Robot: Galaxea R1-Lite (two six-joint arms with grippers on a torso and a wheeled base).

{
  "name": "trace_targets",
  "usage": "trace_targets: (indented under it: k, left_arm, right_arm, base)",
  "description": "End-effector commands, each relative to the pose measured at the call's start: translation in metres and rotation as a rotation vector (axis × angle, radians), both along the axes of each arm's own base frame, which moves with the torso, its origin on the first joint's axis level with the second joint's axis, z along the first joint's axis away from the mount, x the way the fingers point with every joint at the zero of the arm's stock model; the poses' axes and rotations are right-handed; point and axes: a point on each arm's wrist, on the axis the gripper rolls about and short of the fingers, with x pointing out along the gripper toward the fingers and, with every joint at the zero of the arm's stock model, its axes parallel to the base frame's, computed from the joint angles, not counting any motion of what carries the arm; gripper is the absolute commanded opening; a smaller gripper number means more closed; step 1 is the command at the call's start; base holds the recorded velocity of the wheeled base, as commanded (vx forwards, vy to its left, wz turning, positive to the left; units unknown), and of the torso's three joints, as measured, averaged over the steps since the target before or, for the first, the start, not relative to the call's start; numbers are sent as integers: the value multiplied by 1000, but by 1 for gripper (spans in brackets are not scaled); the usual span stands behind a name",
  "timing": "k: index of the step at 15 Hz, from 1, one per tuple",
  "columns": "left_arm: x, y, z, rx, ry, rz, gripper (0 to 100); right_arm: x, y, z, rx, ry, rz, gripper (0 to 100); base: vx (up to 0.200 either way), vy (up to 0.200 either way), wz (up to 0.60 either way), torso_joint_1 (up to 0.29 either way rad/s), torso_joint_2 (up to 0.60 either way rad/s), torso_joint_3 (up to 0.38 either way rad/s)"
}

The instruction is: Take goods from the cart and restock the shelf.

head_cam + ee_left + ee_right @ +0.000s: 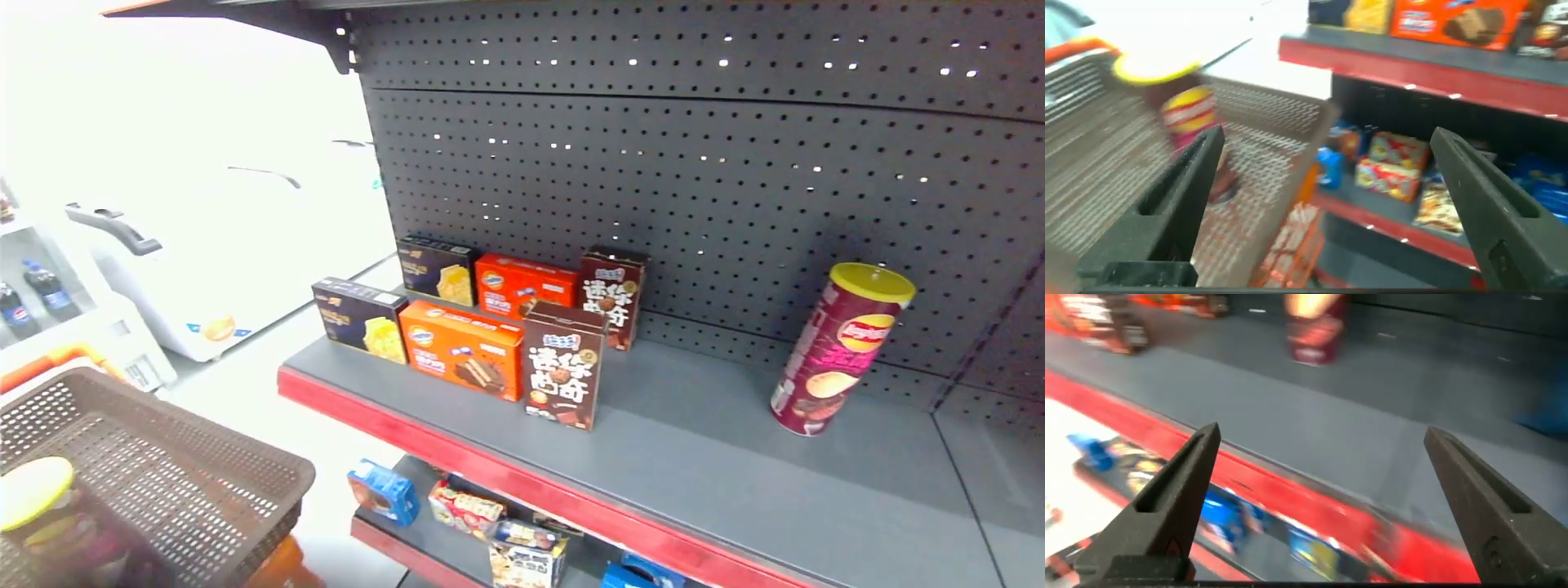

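Yellow-lidded can (37, 523) stands in brown basket (204, 457), away from its corners. Second can (837, 351) stands on shelf (694, 465) near pegboard (735, 163), well apart from boxes (490, 327) in two rows at shelf's left end. Left gripper (1331, 204): jaws wide apart, empty, facing basket. Right gripper (1319, 506): jaws wide apart, empty, over shelf's red front edge.
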Motion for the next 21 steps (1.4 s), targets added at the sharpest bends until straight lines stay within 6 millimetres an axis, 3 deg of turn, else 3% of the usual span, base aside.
trace_targets:
  k: [1, 6, 9, 13, 14, 17, 18, 19, 21]
  left_arm:
    - [0, 0, 0, -3, 1, 2, 100]
    - [0, 0, 0, -12, 1, 11, 100]
    - [-1, 0, 5, 25, -21, 25, 100]
    - [-17, 1, 58, 118, -6, 53, 100]
    - [-12, 1, 87, 150, 45, 52, 100]
    - [44, 5, 150, 230, 231, 204, 100]
    - [57, 7, 159, 241, 257, 233, 100]
    - [89, 9, 169, 256, 310, 259, 100]
    - [128, 12, 169, 177, 379, 221, 100]
  right_arm:
    - [0, 0, 0, 0, 1, 0, 100]
    - [0, 0, 0, 0, 1, 0, 100]
    - [0, 0, 0, 0, 0, 0, 100]
    - [0, 0, 0, 0, 0, 0, 100]
    - [0, 0, 0, 0, 1, 0, 100]
    - [0, 0, 0, 0, 1, 0, 100]
    - [0, 0, 0, 0, 0, 0, 100]
    - [0, 0, 0, 0, 0, 0, 100]
    - [0, 0, 0, 0, 0, 0, 100]
  base:
    - [0, 0, 600, 2, 2, -2]
    - [0, 0, 600, 2, 2, 5]
    - [0, 0, 0, 0, 0, 0]
    - [0, 0, 0, 0, 0, 0]
    - [0, 0, 0, 0, 0, 0]
    - [0, 0, 0, 0, 0, 0]
    - [0, 0, 0, 0, 0, 0]
    - [0, 0, 0, 0, 0, 0]
    - [0, 0, 0, 0, 0, 0]
